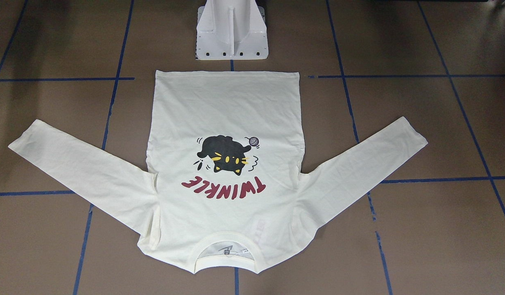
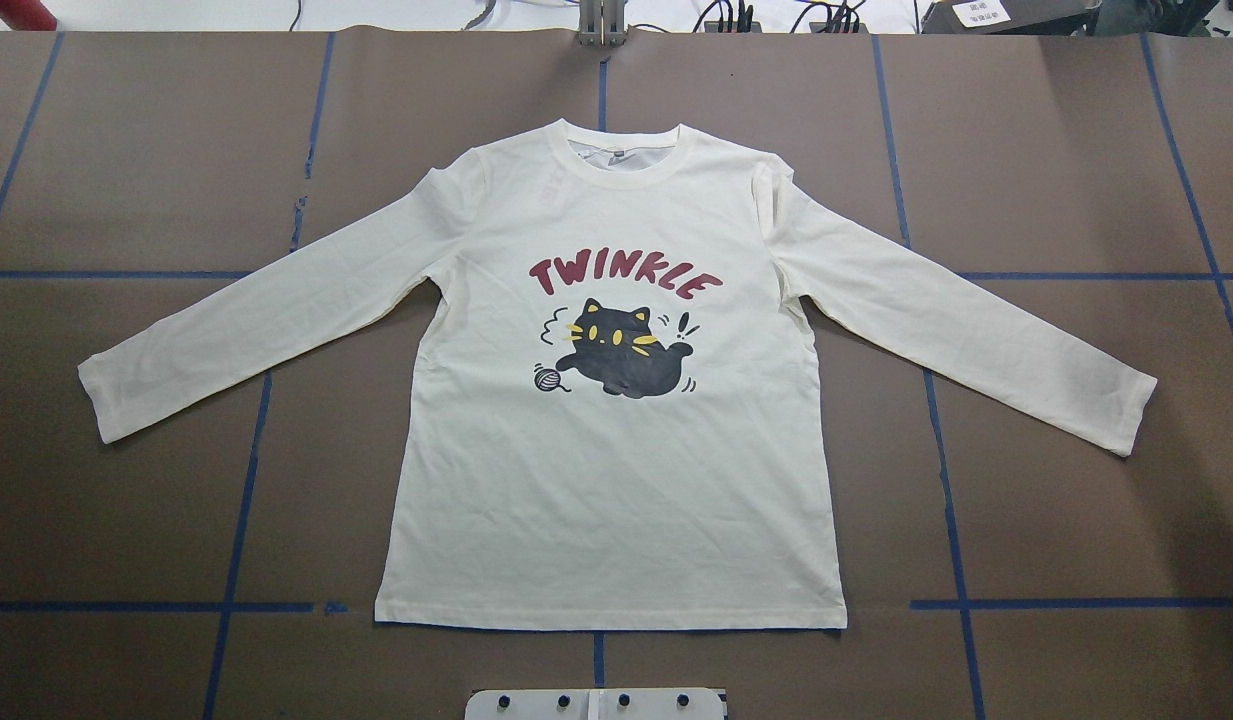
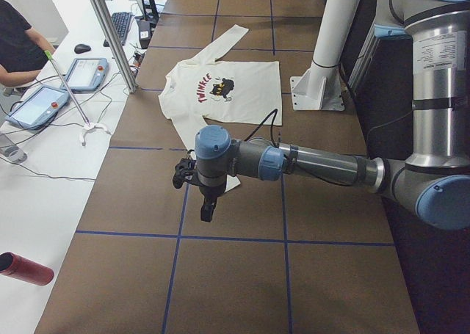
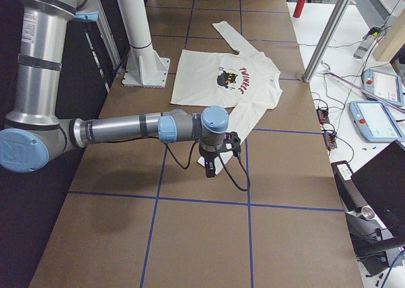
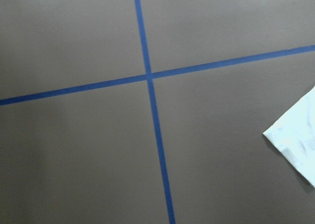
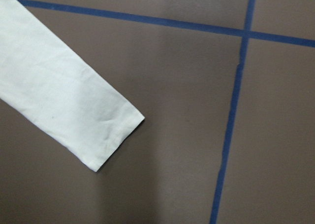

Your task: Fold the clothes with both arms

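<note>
The cream-white T-shirt (image 2: 616, 480) lies flat on the brown table with its cat and "TWINKLE" print facing up. Both sleeves are spread out to the sides and the collar (image 1: 225, 237) points away from the robot. My left gripper (image 3: 208, 208) hangs over the table near the end of the left sleeve; only the cuff corner (image 5: 298, 140) enters the left wrist view. Over the other sleeve's end hangs my right gripper (image 4: 211, 166), and the right wrist view looks down on that cuff (image 6: 103, 130). Neither gripper's fingers show clearly, so I cannot tell if they are open or shut.
The white pedestal (image 1: 232, 30) stands just behind the shirt's hem. Blue tape lines (image 2: 246, 470) cross the table. Beyond the far edge are metal posts (image 3: 110, 33), teach pendants (image 3: 40, 103), a red cylinder (image 3: 26, 268) and a seated person (image 3: 18, 48).
</note>
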Motion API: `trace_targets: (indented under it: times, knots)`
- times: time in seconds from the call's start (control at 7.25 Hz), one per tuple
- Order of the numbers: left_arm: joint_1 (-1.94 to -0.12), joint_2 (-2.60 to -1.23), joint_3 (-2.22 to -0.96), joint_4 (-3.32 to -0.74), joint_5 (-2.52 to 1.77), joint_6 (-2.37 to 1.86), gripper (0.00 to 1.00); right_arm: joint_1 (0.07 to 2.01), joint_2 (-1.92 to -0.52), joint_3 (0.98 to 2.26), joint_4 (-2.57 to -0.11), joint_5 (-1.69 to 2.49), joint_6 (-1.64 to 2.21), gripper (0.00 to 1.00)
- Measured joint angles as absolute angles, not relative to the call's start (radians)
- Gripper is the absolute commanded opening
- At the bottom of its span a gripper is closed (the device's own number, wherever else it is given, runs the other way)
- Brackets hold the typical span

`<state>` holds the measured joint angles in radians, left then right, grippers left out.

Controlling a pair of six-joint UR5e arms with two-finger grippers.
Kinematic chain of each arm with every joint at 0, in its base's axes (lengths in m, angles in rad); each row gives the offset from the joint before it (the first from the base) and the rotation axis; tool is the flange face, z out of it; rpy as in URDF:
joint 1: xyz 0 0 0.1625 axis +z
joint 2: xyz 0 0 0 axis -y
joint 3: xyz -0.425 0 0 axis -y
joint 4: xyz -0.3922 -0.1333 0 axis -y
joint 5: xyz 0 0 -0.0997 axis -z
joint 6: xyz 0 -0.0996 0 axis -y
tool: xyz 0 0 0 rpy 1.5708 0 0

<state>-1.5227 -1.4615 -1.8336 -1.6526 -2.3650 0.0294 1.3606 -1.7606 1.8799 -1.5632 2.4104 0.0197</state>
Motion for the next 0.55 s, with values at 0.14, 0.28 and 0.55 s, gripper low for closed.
trace_targets:
  times: [0.14,0.28,0.55]
  knots:
    - [-1.523,-1.464,-1.824,-1.690,-2.378,0.029,1.00,1.306,-1.758,1.835,-1.460,2.408,0.060,0.98]
    - [-1.523,-1.465,-1.822,-1.706,-2.385,0.029,1.00,1.261,-1.756,1.778,-1.338,2.395,0.093,0.98]
    - [-1.523,-1.465,-1.821,-1.715,-2.392,0.033,1.00,1.193,-1.719,1.651,-1.154,2.373,0.215,0.92]
